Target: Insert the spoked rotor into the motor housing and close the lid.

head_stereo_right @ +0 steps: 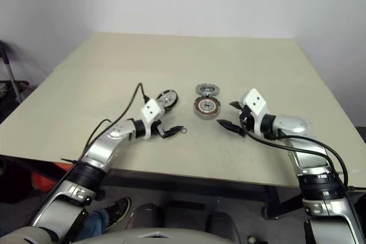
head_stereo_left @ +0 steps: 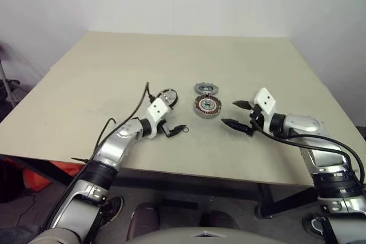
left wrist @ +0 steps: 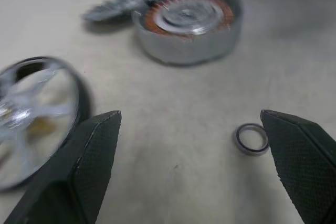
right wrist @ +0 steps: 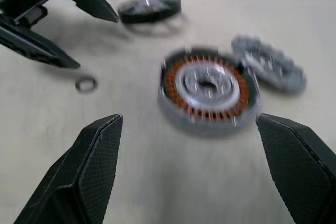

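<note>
Both tools were empty and wide open over the beige tabletop [head_stereo_left: 86, 78].

Motor housing [head_stereo_left: 207, 106] sat flat near the middle of the tabletop, copper coils and pale hub facing up. Nothing was inside it. Lid [head_stereo_left: 205, 88] lay just behind the housing on its far side, one edge apparently leaning on the housing rim; exact contact was hard to call.

Spoked rotor [head_stereo_left: 167, 97] lay to the robot's left of the housing, near it but apart, black rim with silver spokes visible. In the left wrist view it sat just beside one finger of the left tool, not between the fingers.

Left tool [head_stereo_left: 174, 130] hovered low over the tabletop in front of the rotor, pointing toward the robot's right, fingers spread, gripping nothing. A small metal ring [left wrist: 251, 139] lay on the tabletop close to its near finger, loose.

Right tool [head_stereo_left: 237, 114] was on the housing's right, pointing left toward it, fingers [right wrist: 97, 166] spread wide, holding nothing. From the right wrist view the housing sat centred ahead between the two fingers, not touched.

Housing sat between the two tools.
</note>
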Robot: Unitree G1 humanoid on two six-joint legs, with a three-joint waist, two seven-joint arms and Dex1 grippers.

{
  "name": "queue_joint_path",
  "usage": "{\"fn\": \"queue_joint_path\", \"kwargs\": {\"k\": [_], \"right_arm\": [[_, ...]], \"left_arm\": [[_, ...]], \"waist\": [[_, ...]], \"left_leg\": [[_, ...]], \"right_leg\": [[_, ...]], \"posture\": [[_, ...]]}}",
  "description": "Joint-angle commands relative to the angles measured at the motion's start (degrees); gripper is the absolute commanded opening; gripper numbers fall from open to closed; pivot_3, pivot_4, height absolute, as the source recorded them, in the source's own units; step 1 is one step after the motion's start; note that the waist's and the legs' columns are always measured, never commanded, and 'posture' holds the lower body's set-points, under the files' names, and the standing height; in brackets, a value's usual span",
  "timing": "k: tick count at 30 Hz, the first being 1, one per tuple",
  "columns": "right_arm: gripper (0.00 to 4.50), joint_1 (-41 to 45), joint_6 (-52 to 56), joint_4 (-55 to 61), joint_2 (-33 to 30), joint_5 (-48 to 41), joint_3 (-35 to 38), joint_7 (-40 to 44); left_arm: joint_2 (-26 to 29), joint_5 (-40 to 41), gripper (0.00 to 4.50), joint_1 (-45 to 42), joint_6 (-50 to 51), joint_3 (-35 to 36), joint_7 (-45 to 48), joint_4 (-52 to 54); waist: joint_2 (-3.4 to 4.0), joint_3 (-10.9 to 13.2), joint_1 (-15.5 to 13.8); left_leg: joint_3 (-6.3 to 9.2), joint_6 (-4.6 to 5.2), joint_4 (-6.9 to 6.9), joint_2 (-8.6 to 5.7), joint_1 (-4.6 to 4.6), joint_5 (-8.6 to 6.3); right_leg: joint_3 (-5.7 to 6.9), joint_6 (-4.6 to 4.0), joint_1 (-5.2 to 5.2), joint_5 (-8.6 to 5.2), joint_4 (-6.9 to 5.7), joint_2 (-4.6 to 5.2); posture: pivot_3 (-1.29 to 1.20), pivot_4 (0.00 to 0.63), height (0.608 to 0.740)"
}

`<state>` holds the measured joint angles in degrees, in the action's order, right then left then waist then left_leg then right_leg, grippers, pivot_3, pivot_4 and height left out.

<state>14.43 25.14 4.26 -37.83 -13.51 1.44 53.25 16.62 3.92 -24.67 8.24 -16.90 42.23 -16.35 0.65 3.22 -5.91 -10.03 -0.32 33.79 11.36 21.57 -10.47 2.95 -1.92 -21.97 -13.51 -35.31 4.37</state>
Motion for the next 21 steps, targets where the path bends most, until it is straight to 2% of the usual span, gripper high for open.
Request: {"fn": "queue_joint_path", "kwargs": {"k": [1, 10, 21], "right_arm": [[4.17, -0.2, 0.4, 3.8, -1.1, -1.5, 2.4, -1.1], [4.17, -1.0, 1.2, 4.8, -1.7, -2.3, 3.1, -2.6], [4.17, 1.1, 0.8, 2.2, -1.8, -1.6, 1.3, -2.7]], "left_arm": [[-1.2, -2.8, 4.50, -1.7, -4.0, -3.8, 2.7, -0.4], [-3.3, -2.7, 4.50, 0.1, -3.1, -4.2, 4.4, -1.0], [-0.6, 0.7, 4.50, 4.8, 3.9, -2.2, 7.1, 5.3]], "waist": [[0.00, 0.0, 0.2], [0.08, -0.1, 0.0], [0.14, -0.1, 0.2]], "left_leg": [[-0.01, -0.01, -0.09, 0.00, 0.01, 0.00], [-0.02, -0.10, -0.53, -0.04, -0.01, 0.07], [-0.03, -0.11, -0.54, -0.03, -0.16, 0.08]], "right_leg": [[0.00, -0.12, -0.04, 0.07, 0.01, 0.00], [0.06, -0.44, -0.14, 0.08, 0.08, 0.00], [0.06, -0.44, -0.03, 0.08, 0.07, 0.00]], "posture": [[0.00, 0.000, 0.740], [0.00, 0.000, 0.740], [0.00, 0.000, 0.740]]}}
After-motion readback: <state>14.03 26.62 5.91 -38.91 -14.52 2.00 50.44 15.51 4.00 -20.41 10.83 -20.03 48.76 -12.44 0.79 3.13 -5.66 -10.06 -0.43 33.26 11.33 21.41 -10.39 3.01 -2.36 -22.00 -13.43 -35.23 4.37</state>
